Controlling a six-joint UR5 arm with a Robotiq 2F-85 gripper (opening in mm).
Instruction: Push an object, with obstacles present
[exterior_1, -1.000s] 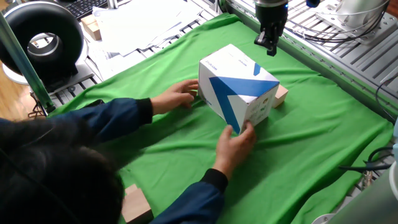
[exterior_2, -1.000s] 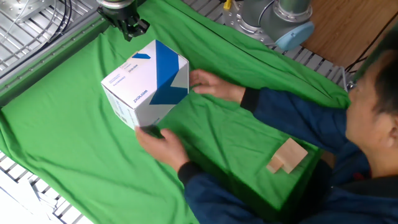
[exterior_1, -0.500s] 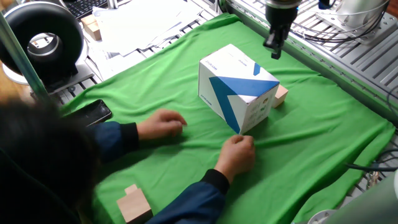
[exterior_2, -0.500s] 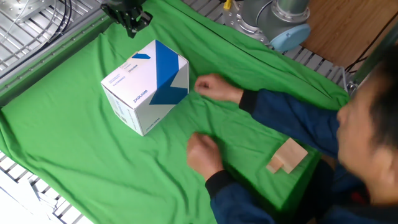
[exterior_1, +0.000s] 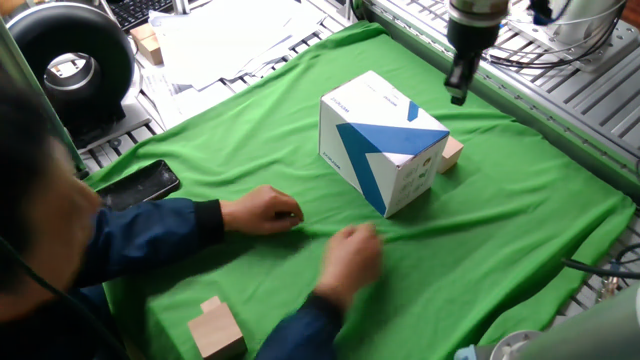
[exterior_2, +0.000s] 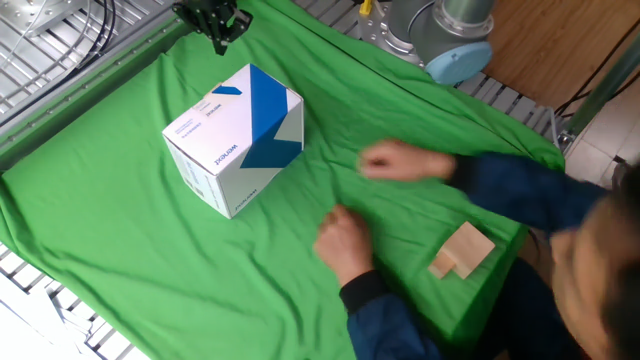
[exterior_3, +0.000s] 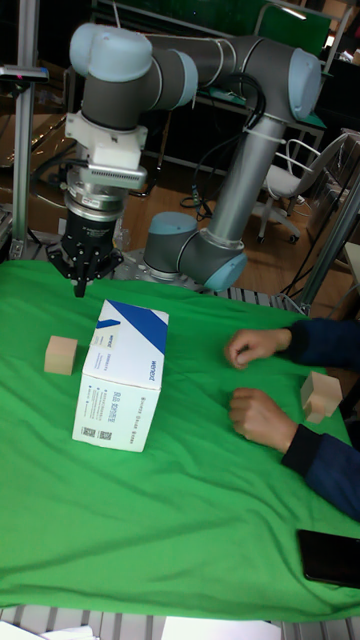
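Gripper (exterior_3: 80, 283) hangs above the cloth, fingers drawn narrow w/ nothing between them, touching nothing. The small wood cube (exterior_3: 61, 355) sits on the green cloth (exterior_3: 190, 500) just below and slightly to one side of the tool, right beside the big white box (exterior_3: 120, 375), poss. touching its side. In one fixed view the cube (exterior_1: 451, 152) peeks out from behind the box (exterior_1: 381, 140), w/ the gripper (exterior_1: 459, 84) up past it. Push not begun as far as I can judge: no contact w/ the cube yet. Person's hands (exterior_3: 258, 420) rest on the cloth, well off on the box's far side from the tool. Left to do: descend behind the cube, shove it clear w/o knocking the box.
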